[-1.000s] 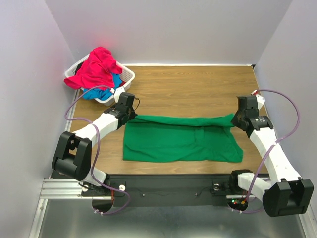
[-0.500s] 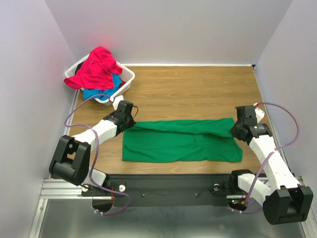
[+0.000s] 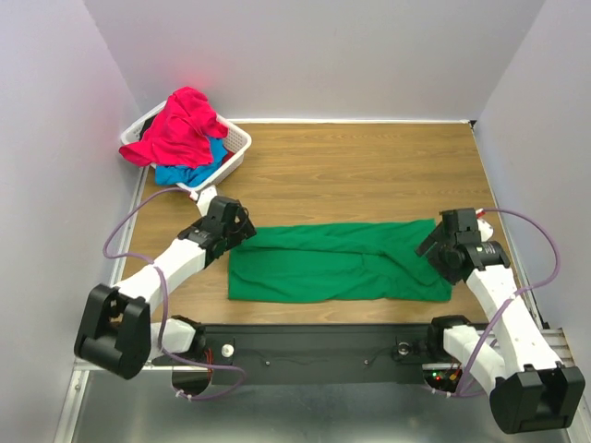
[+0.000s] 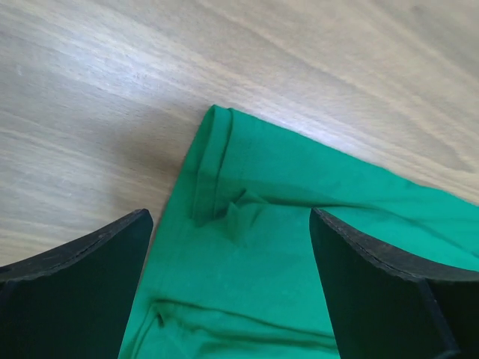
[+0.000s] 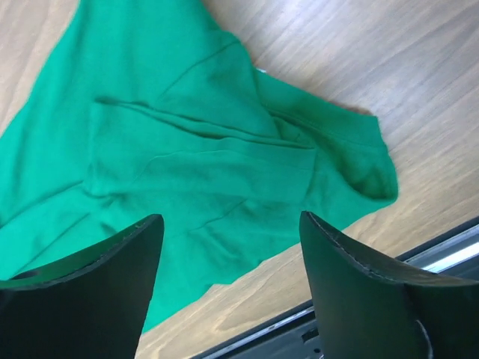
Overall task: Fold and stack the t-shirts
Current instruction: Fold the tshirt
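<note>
A bright green t-shirt [image 3: 337, 261] lies on the wooden worktop [image 3: 369, 166], close to its near edge and between the two arms. It is folded into a long band running left to right, and it lies mostly flat with soft creases along its length. From the left wrist camera, the band's left end shows a narrow turned-over strip along the edge and a small pucker in the cloth beside it. From the right wrist camera, one layer lies over another with sharp fold lines, and the right end bunches into a rounded lump near the worktop's front edge.

A white slotted basket [image 3: 235, 148] sits in the far left corner of the worktop, well apart from the green shirt. A pinkish-red t-shirt [image 3: 180, 125] is heaped on top of it and spills over the left rim. A blue t-shirt [image 3: 189, 171] lies under the red one, showing at the near side.

The left tool [image 3: 238, 224] is at the band's upper left corner. Its fingers [image 4: 75, 299] stand wide apart above the cloth, gripping nothing. The right tool [image 3: 432, 247] is at the band's right end, fingers [image 5: 374, 292] likewise spread, with the cloth lying loose beneath.
</note>
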